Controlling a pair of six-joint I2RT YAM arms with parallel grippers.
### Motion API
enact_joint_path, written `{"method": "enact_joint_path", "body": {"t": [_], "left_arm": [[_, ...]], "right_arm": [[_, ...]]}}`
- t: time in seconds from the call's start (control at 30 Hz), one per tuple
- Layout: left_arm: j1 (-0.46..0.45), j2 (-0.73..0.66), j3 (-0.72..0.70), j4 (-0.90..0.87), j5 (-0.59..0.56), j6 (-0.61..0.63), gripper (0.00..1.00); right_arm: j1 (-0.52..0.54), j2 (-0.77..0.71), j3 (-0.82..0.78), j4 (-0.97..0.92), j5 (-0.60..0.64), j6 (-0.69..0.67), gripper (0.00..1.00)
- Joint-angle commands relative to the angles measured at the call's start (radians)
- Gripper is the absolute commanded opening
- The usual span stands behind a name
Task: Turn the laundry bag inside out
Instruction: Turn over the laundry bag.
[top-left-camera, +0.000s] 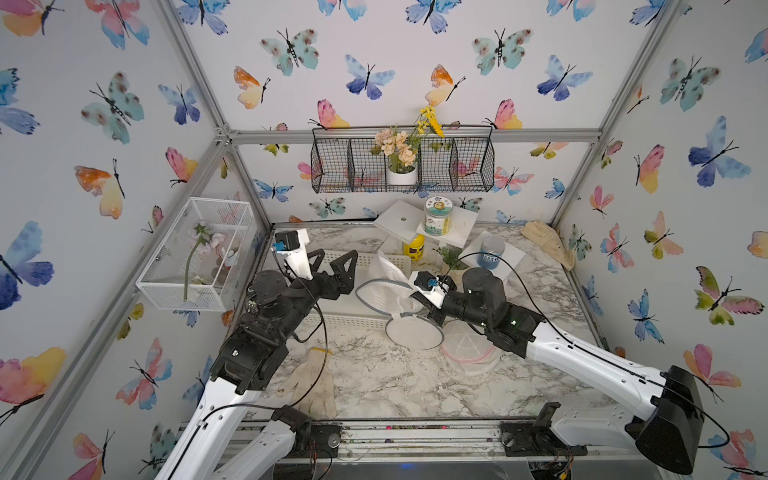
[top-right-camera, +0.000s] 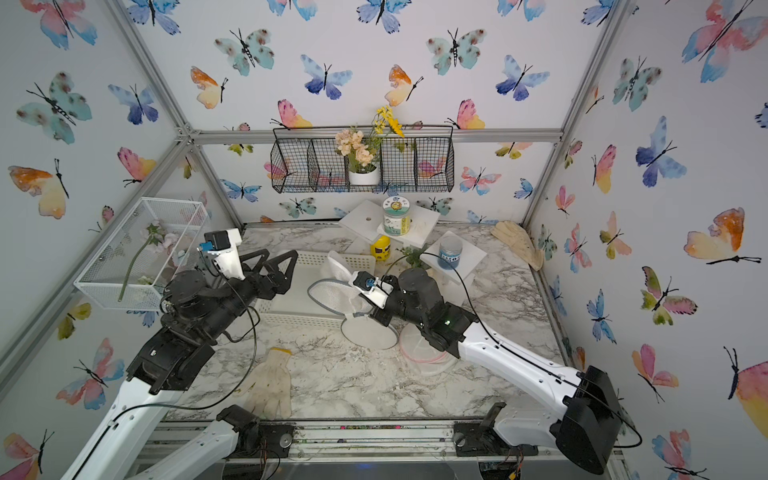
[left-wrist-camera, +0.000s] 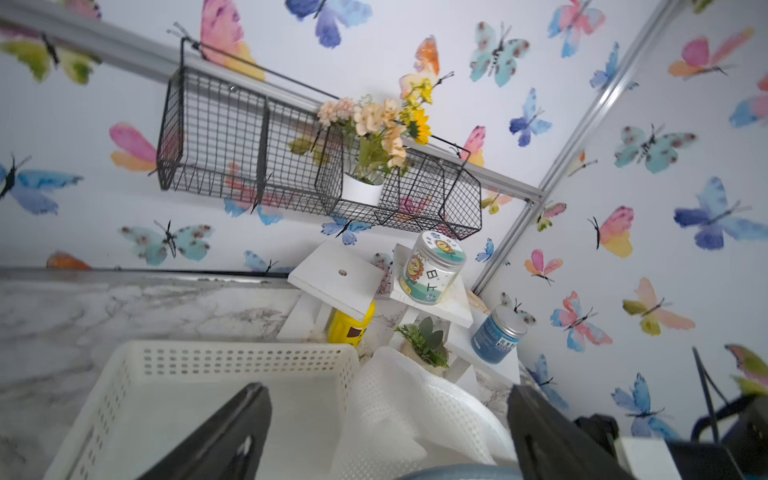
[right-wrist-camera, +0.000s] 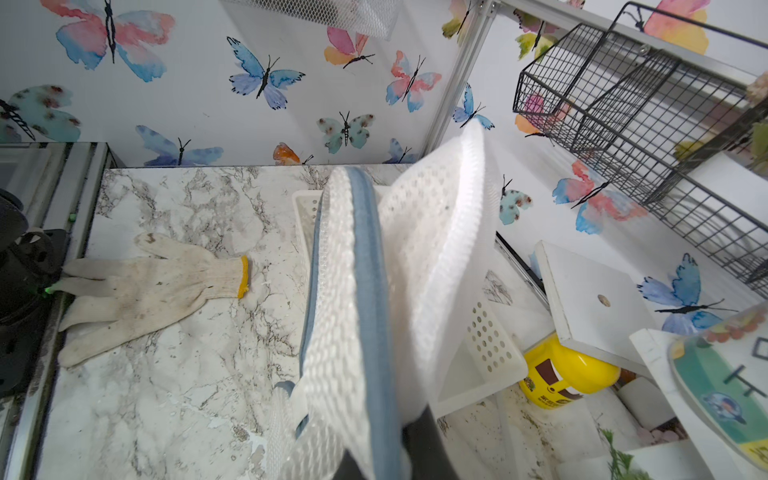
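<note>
1. In both top views the left arm rises from the near rail with its elbow bent. Its forearm runs level over the left end of the white basket (top-left-camera: 365, 261). The left gripper (top-left-camera: 340, 253) points across the basket, its two black fingers spread wide with nothing between them.
2. In the same views the right arm stretches low over the marble top (top-left-camera: 374, 374) from the near right corner, wrist turned inward at the basket's right end. The right gripper (top-left-camera: 415, 301) is mostly hidden under its wrist camera. It is pinched onto the laundry bag (top-left-camera: 384, 293), a white mesh bag with a blue-trimmed mouth. The bag is lifted above the basket's right end, its mouth facing the left gripper and just beside it. A work glove (top-left-camera: 311, 382) lies flat on the marble in front of the basket.
3. Left wrist view: the fingers (left-wrist-camera: 224, 432) stand far apart over the basket's floor. The mesh bag bulges up at the basket's right wall, between them. Whether it touches the nearer finger cannot be told.
4. Right wrist view: the black jaws are clamped on a fold of mesh and blue trim. The bag stands up from the grip and leans over the basket's rim, with the glove well off to the basket's other side.
</note>
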Motion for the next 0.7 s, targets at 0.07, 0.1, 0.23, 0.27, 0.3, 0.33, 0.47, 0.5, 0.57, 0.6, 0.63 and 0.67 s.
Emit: {"method": "enact_joint_path", "body": {"t": [0.07, 0.1, 0.23, 0.27, 0.3, 0.33, 0.47, 0.5, 0.57, 0.6, 0.63, 0.67], "left_arm": [[-0.005, -0.004, -0.006, -0.044, 0.367, 0.632, 0.95], [-0.013, -0.003, 0.000, -0.070, 0.413, 0.702, 0.96], [-0.065, 0.035, 0.049, -0.193, 0.440, 0.911, 0.99], [-0.076, 0.051, 0.060, -0.222, 0.439, 0.946, 0.99], [-0.092, 0.066, 0.072, -0.247, 0.435, 0.981, 0.99], [-0.106, 0.078, 0.074, -0.256, 0.431, 1.005, 0.99], [-0.166, 0.100, 0.064, -0.234, 0.381, 1.071, 0.99], [-0.187, 0.105, 0.058, -0.226, 0.337, 1.091, 0.99], [-0.229, 0.113, 0.040, -0.209, 0.256, 1.142, 0.99], [-0.254, 0.117, 0.023, -0.188, 0.199, 1.172, 0.99], [-0.275, 0.119, 0.009, -0.173, 0.152, 1.205, 0.99], [-0.291, 0.117, -0.011, -0.142, 0.107, 1.239, 0.99]], "right_arm": [[-0.005, -0.013, 0.089, -0.161, -0.055, 0.004, 0.03], [-0.005, -0.009, 0.103, -0.183, -0.063, -0.008, 0.03], [-0.005, 0.006, 0.150, -0.246, -0.092, -0.039, 0.03], [-0.005, 0.010, 0.163, -0.258, -0.097, -0.044, 0.02], [-0.005, 0.017, 0.178, -0.275, -0.105, -0.050, 0.03], [-0.005, 0.023, 0.192, -0.292, -0.113, -0.057, 0.03], [-0.005, 0.052, 0.247, -0.357, -0.149, -0.080, 0.03], [-0.005, 0.059, 0.259, -0.370, -0.162, -0.084, 0.03], [-0.005, 0.064, 0.277, -0.385, -0.189, -0.082, 0.03], [-0.005, 0.067, 0.283, -0.391, -0.203, -0.081, 0.03], [-0.005, 0.067, 0.287, -0.394, -0.216, -0.080, 0.03], [-0.005, 0.068, 0.290, -0.399, -0.229, -0.081, 0.03]]}}
